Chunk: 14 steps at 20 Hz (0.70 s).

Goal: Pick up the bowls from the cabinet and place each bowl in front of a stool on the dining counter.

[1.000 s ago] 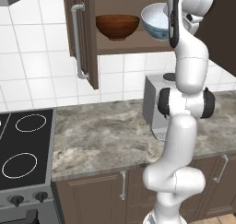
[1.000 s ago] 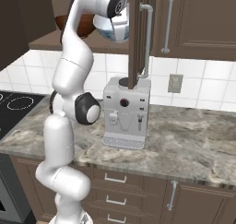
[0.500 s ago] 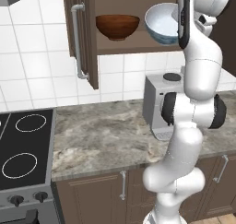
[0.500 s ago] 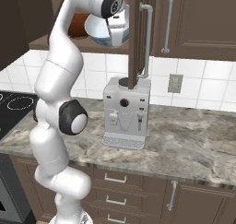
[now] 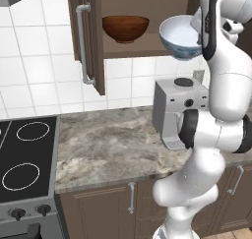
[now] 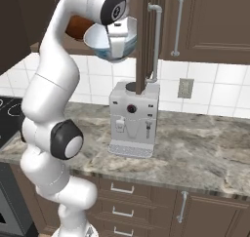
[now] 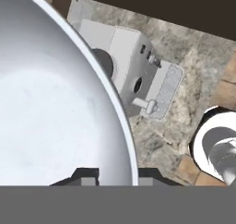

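Brown wooden wall cupboard [image 5: 93, 41], plank door swung open, long vertical silver bar handle [image 5: 84, 44] on the door. On its shelf sits one glossy dark reddish-brown wooden bowl [image 5: 125, 28], upright, nothing visible in it.

The second bowl, white with a blue-green painted pattern [image 5: 181, 38], is off the shelf and in the air just in front of the cupboard's right end, above the coffee machine. It is tilted toward the camera in the left base view; the inside is plain white and holds nothing. In the right base view the same bowl [image 6: 110, 42] hangs at the arm's wrist, the wooden bowl [image 6: 78, 27] partly hidden behind arm and bowl.

The two-finger gripper [image 7: 118, 173] is closed on the white bowl's rim: in the hand view the rim runs down between the two dark fingertips [image 7: 86, 174] (one inside the bowl, one outside).

Below: a pale grey boxy coffee machine [image 6: 133, 119] on the grey-beige marbled stone worktop [image 5: 106, 142], directly under the held bowl. A black stove [image 5: 24, 159] with ring burners lies at the worktop's left end, well apart from the bowls. Dark brown drawer fronts [image 6: 146, 202] with short handles run under the worktop.
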Motion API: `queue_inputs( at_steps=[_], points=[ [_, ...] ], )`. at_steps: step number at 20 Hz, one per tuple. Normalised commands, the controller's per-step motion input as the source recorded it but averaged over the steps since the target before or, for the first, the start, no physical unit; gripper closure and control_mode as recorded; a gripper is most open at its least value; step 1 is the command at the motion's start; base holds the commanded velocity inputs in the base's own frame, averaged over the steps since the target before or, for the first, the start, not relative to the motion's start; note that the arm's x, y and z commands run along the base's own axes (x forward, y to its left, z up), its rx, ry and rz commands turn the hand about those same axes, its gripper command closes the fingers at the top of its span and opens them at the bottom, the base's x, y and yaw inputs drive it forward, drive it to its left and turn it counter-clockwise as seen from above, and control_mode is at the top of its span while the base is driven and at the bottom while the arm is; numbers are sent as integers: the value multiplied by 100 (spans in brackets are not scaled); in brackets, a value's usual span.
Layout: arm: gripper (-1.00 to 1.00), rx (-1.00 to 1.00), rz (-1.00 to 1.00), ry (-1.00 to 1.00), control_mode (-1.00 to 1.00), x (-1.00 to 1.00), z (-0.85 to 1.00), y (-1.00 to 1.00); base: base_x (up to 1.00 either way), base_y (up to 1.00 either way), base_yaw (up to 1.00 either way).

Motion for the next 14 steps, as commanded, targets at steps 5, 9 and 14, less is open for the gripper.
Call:
queue_inputs(
  at_steps=[5,9,14],
  points=[
    [100,10,-7,18,-100,-71,-28,32,0,0,0],
    [100,14,-5,37,-100,-46,-33,25,0,0,0],
    [100,11,-6,25,-100,-41,-54,19,0,0,0]
  ],
)
